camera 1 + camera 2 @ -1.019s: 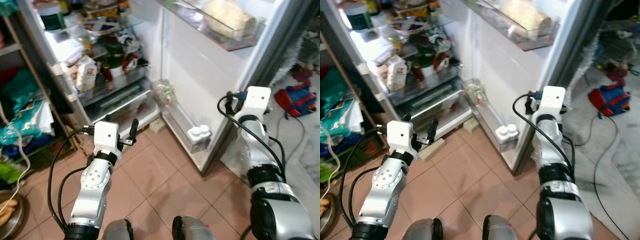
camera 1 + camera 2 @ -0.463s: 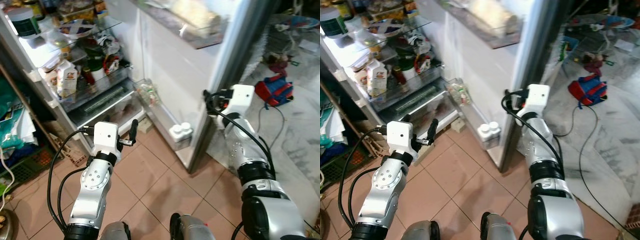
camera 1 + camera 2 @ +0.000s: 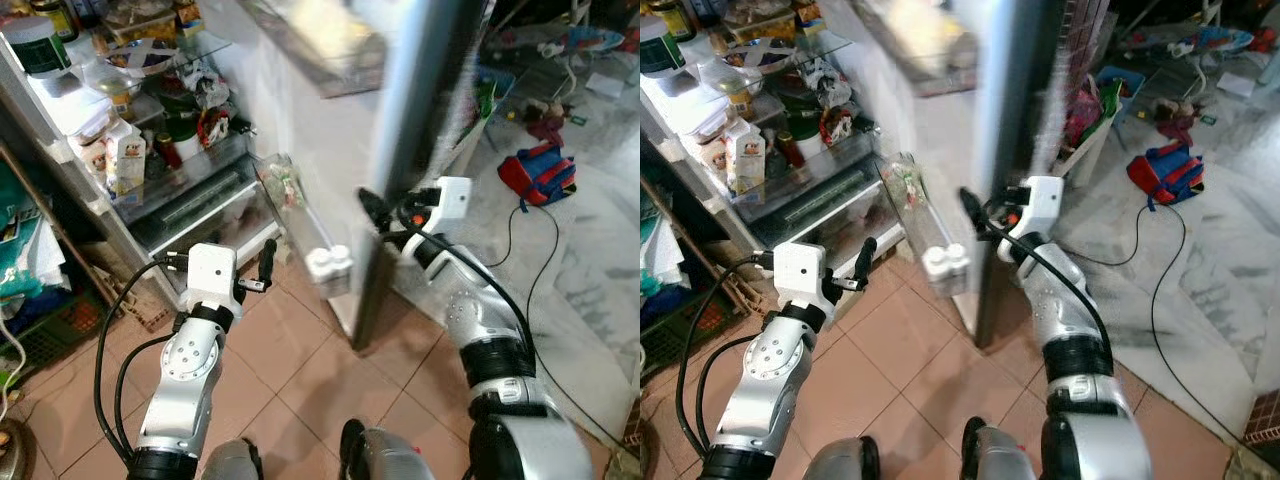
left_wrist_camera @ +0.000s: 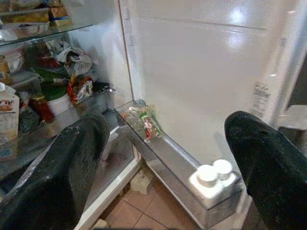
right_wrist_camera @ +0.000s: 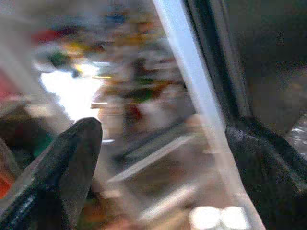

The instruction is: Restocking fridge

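The fridge (image 3: 150, 130) stands open at my left, its lit shelves crowded with jars, cartons and bags. Its door (image 3: 300, 150) is swung partway toward it, blurred. A low door bin holds two white-capped bottles (image 3: 330, 265) and some packets (image 4: 144, 120). My right gripper (image 3: 372, 212) is open at the door's outer edge (image 5: 192, 96), which runs between its two fingers in the right wrist view. My left gripper (image 3: 250, 265) is open and empty, held low in front of the fridge's bottom drawers, pointing at the door bin (image 4: 172, 163).
A blue and red backpack (image 3: 537, 172) lies on the marble floor at the right, with a black cable (image 3: 520, 240) trailing past it. Toys and clutter sit further back right. Bags and a crate (image 3: 30, 330) crowd the left. Brown tiles (image 3: 300, 370) lie underfoot.
The door has swung toward the fridge, and my right gripper has moved left with its edge. The head view has shifted right. My left arm has kept its place.
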Controlling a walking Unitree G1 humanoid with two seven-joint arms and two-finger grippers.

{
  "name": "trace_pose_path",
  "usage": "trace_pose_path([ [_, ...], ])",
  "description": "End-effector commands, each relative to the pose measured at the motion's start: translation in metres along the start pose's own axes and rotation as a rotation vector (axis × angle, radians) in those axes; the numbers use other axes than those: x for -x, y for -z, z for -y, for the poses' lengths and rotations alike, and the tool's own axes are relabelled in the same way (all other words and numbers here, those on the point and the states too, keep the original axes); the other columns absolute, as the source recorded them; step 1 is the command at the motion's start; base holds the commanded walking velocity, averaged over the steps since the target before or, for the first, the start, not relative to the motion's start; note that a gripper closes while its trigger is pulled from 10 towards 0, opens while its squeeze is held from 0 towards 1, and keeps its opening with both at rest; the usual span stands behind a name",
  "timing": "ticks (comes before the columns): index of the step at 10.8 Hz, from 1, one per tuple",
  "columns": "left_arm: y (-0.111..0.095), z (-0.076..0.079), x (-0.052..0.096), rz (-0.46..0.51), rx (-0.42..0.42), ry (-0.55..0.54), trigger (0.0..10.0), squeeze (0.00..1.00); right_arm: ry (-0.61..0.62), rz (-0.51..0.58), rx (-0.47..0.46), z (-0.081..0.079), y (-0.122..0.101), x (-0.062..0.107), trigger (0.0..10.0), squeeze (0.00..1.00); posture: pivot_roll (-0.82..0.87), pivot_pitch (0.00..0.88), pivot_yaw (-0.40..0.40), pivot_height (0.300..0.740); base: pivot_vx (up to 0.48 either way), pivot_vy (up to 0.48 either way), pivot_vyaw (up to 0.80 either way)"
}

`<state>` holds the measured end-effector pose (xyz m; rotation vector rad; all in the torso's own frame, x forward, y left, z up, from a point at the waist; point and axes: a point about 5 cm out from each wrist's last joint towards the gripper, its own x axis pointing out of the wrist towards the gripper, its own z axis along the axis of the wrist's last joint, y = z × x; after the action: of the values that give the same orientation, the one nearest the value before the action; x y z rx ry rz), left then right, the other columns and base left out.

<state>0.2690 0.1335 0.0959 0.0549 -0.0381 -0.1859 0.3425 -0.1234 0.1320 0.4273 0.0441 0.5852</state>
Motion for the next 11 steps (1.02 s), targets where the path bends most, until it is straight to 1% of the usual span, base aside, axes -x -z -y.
trace_pose_path([
  [1, -0.003, -0.001, 0.0, 0.009, -0.012, 0.004, 10.0, 0.0, -0.145, 0.005, -0.041, -0.015, -0.008, 0.0, 10.0, 0.0, 0.08, 0.084, 0.001, 0.74, 0.0, 0.0, 0.0],
  [2, -0.003, -0.001, 0.0, 0.01, -0.012, 0.003, 10.0, 0.0, -0.167, -0.002, -0.028, -0.017, -0.008, 0.003, 10.0, 0.0, 0.08, 0.084, 0.001, 0.74, 0.0, 0.0, 0.0],
  [3, -0.004, -0.003, 0.001, 0.015, -0.01, -0.01, 10.0, 0.0, -0.159, -0.022, 0.05, -0.014, -0.008, 0.009, 10.0, 0.0, 0.08, 0.085, 0.001, 0.74, 0.0, 0.0, 0.0],
  [4, -0.004, -0.004, 0.003, 0.016, -0.006, -0.021, 10.0, 0.0, -0.136, -0.032, 0.078, -0.009, -0.007, 0.015, 10.0, 0.0, 0.08, 0.085, 0.001, 0.74, 0.0, 0.0, 0.0],
  [5, -0.004, -0.005, 0.004, 0.013, -0.003, -0.031, 10.0, 0.0, -0.138, -0.041, 0.066, -0.007, -0.006, 0.022, 10.0, 0.0, 0.08, 0.086, 0.0, 0.74, 0.0, 0.0, 0.0],
  [6, -0.003, -0.006, 0.006, 0.013, -0.004, -0.038, 10.0, 0.0, -0.159, -0.106, 0.074, -0.005, 0.001, 0.039, 10.0, 0.0, 0.08, 0.089, 0.001, 0.74, 0.0, 0.0, 0.0],
  [7, -0.003, -0.006, 0.006, 0.013, -0.002, -0.039, 10.0, 0.0, -0.16, -0.17, 0.121, 0.0, 0.011, 0.053, 10.0, 0.0, 0.08, 0.094, 0.004, 0.74, 0.0, 0.0, 0.0],
  [8, -0.003, -0.005, 0.007, 0.01, 0.002, -0.036, 10.0, 0.0, -0.134, -0.182, 0.181, 0.005, 0.013, 0.06, 10.0, 0.0, 0.07, 0.096, 0.007, 0.74, 0.0, 0.0, 0.0],
  [9, -0.002, -0.003, 0.006, 0.006, 0.004, -0.029, 10.0, 0.0, -0.115, -0.181, 0.191, 0.005, 0.015, 0.061, 10.0, 0.0, 0.07, 0.097, 0.01, 0.74, 0.0, 0.0, 0.0],
  [10, -0.001, -0.001, 0.007, 0.0, 0.006, -0.021, 10.0, 0.0, -0.068, -0.184, 0.186, 0.005, 0.021, 0.061, 10.0, 0.0, 0.07, 0.097, 0.01, 0.74, 0.0, 0.0, 0.0],
  [11, -0.001, 0.0, 0.007, 0.0, 0.008, -0.02, 10.0, 0.0, -0.056, -0.186, 0.197, 0.003, 0.025, 0.062, 10.0, 0.0, 0.07, 0.097, 0.007, 0.74, 0.0, 0.0, 0.0],
])
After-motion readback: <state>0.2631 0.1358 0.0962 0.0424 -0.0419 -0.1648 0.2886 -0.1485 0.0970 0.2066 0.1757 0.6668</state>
